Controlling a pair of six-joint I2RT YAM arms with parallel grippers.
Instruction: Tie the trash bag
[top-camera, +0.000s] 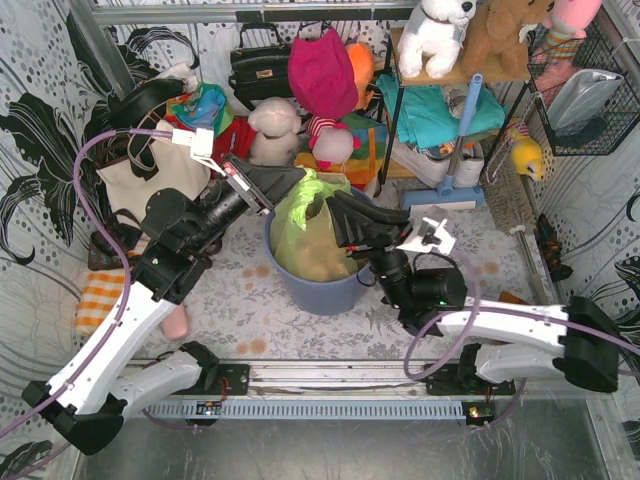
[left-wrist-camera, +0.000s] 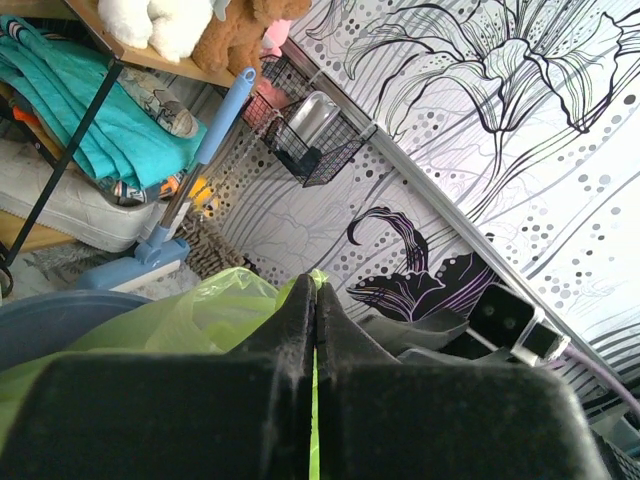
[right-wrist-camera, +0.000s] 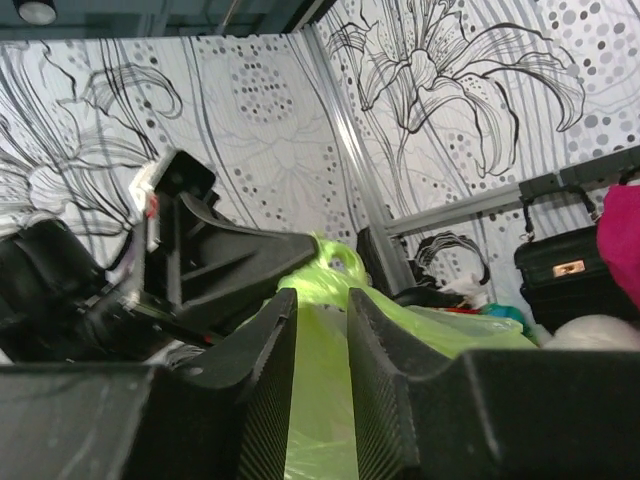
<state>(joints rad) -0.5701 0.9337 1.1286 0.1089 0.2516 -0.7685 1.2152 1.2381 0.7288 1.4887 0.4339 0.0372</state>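
The light-green trash bag (top-camera: 300, 228) sits in the round blue-grey bin (top-camera: 322, 292) at the table's middle, with tan paper showing through it. My left gripper (top-camera: 297, 181) reaches in from the left and is shut on the bag's raised top edge. In the left wrist view, a thin strip of green plastic (left-wrist-camera: 200, 312) is pinched between its closed jaws (left-wrist-camera: 316, 287). My right gripper (top-camera: 327, 212) comes in from the right at the bag's top. Its jaws (right-wrist-camera: 320, 300) stand a little apart, with green plastic (right-wrist-camera: 440, 326) lying between and beyond them.
A cream tote bag (top-camera: 150, 175) stands at back left behind the left arm. Plush toys, a black handbag (top-camera: 262, 65) and a shelf with teal cloth (top-camera: 440, 110) crowd the back. A blue-handled mop (top-camera: 455, 170) leans at back right. An orange checked cloth (top-camera: 100, 295) lies at left.
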